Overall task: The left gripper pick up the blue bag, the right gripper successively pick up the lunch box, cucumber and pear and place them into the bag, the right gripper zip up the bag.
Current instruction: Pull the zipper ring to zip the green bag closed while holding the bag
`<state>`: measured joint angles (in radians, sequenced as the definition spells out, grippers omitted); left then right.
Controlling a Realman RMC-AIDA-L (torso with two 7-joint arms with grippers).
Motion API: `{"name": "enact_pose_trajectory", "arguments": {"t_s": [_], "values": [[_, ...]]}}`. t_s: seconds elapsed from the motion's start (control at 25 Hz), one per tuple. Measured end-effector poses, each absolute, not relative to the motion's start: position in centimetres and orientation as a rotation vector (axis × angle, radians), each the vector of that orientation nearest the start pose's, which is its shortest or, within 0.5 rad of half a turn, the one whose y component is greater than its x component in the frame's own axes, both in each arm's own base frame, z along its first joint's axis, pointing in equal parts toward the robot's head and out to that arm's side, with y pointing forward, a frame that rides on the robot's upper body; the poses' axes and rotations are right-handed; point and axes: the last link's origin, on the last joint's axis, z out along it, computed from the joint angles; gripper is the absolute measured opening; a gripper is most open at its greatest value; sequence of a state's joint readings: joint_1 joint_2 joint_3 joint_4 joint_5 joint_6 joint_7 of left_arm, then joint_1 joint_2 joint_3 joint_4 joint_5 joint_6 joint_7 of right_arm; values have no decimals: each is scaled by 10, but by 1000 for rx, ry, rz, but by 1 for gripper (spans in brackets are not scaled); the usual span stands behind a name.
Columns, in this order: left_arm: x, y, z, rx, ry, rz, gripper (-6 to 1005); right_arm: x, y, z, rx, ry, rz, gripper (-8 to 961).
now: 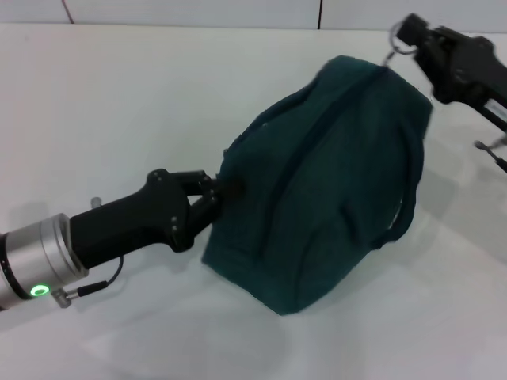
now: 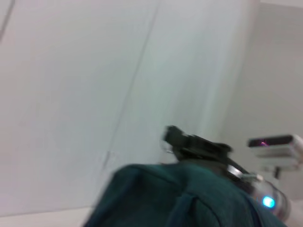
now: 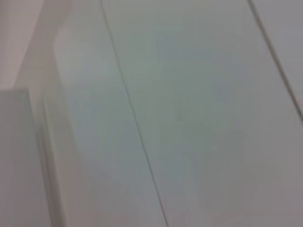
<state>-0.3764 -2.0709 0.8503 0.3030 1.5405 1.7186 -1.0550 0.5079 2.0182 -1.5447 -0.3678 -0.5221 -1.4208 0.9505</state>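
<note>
The blue bag [image 1: 317, 182] stands bulging on the white table [image 1: 95, 103], its zipper line running up over the top. My left gripper [image 1: 220, 192] is shut on the bag's near left end. My right gripper [image 1: 402, 38] is at the bag's far top corner, shut on the zipper's ring pull [image 1: 396, 49]. In the left wrist view, the bag [image 2: 180, 198] fills the lower part, with the right gripper [image 2: 169, 135] beyond its top. The lunch box, cucumber and pear are out of view. The right wrist view holds only pale wall panels.
Thin cables [image 1: 493, 152] hang off the right arm at the frame's right edge. A white device with a purple light [image 2: 277, 144] sits behind the right arm in the left wrist view. Tiled wall lies behind the table.
</note>
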Motion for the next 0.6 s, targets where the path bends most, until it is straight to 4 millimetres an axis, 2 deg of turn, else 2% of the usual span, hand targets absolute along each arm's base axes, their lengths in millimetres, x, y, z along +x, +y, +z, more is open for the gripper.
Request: {"name": "enact_pose_trajectory", "arguments": {"t_s": [0.16, 0.36, 0.48, 0.6], "values": [[-277, 263, -22, -2422, -651, -1272, 56, 223, 337, 0, -2161, 506, 1437, 17], [-278, 268, -16, -2338, -614, -1285, 258, 227, 334, -2, -2156, 533, 1436, 17], [-276, 270, -8, -2302, -601, -1332, 330, 227, 334, -2, -2157, 532, 1436, 17], [-270, 276, 3, -2336, -595, -1356, 403, 227, 335, -1, -2157, 532, 1434, 17]]}}
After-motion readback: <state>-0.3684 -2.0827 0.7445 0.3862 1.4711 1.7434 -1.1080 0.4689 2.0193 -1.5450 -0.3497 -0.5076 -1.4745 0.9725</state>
